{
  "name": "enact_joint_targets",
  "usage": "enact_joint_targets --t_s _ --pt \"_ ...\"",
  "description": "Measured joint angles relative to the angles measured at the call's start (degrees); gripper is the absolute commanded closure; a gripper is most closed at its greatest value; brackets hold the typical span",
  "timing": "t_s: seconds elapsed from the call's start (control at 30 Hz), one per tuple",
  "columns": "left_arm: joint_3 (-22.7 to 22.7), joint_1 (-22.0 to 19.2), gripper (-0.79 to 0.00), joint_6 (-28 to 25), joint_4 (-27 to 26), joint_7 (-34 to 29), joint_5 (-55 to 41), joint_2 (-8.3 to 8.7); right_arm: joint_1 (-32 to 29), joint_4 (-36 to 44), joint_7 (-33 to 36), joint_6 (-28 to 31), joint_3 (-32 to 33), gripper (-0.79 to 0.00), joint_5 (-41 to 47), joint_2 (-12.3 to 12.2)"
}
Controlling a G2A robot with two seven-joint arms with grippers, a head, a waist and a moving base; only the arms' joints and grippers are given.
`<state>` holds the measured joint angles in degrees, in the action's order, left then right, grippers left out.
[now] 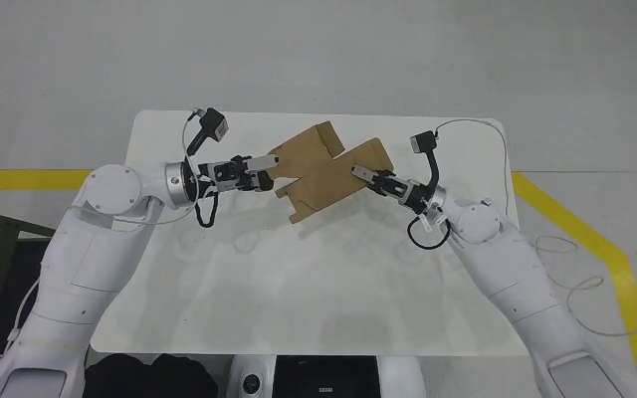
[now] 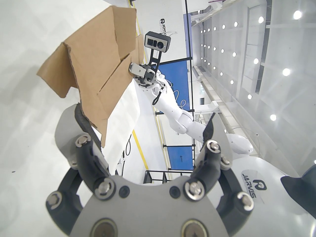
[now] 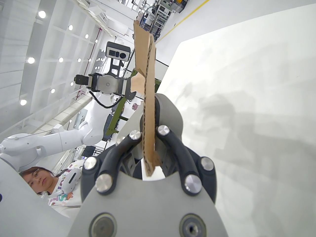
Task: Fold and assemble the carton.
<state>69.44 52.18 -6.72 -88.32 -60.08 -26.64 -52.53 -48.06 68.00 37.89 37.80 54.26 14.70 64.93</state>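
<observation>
A flat, partly folded brown carton (image 1: 323,177) is held up over the far middle of the white table (image 1: 299,289). My right gripper (image 1: 360,173) is shut on the carton's right edge; in the right wrist view the cardboard (image 3: 146,75) runs edge-on between its fingers (image 3: 149,110). My left gripper (image 1: 271,171) is at the carton's left end with its jaws spread wide. In the left wrist view one finger (image 2: 82,122) touches a corner of the carton (image 2: 98,57), while the other finger (image 2: 211,129) stands well apart. The right gripper (image 2: 133,69) pinches the right edge.
The table's near half is bare white surface. Yellow floor lines (image 1: 40,179) run past both sides of the table. Both wrist cameras stick up on stalks above the grippers, close to the carton.
</observation>
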Motion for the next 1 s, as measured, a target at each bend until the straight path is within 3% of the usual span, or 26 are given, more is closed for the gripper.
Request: enact_joint_targets --t_s 0.4,0.43,0.5,0.57,0.7,0.8,1.0 --pt "-1.0 -1.0 -0.779 -1.1 1.1 2.9 2.2 -0.62 0.5 1.1 1.0 0.0 -0.3 0.000 -0.2 0.8" --pt "-1.1 -1.0 -0.727 -1.1 1.2 3.0 2.3 -0.66 0.5 1.1 1.0 0.0 -0.3 0.000 -0.2 0.9" --pt "-1.2 -1.0 -0.499 -1.2 1.4 3.2 2.6 -0.73 0.6 1.1 1.2 0.0 -0.3 0.000 -0.2 1.0" --pt "-1.3 -0.9 -0.406 -1.1 1.7 3.4 2.8 -0.80 0.6 1.0 1.3 0.2 -0.2 0.000 -0.2 1.1" --pt "-1.3 -0.9 -0.391 -1.0 2.2 3.6 3.5 -0.87 0.6 0.8 1.6 0.3 0.0 0.000 -0.1 1.3" --pt "-1.3 -0.8 -0.440 -0.9 2.7 3.6 4.0 -0.91 0.6 0.8 1.8 0.3 0.2 0.000 -0.1 1.4" --pt "-1.0 -0.7 -0.379 -0.5 3.2 3.5 5.0 -0.93 0.6 0.8 2.3 0.4 0.4 0.000 -0.2 1.6"
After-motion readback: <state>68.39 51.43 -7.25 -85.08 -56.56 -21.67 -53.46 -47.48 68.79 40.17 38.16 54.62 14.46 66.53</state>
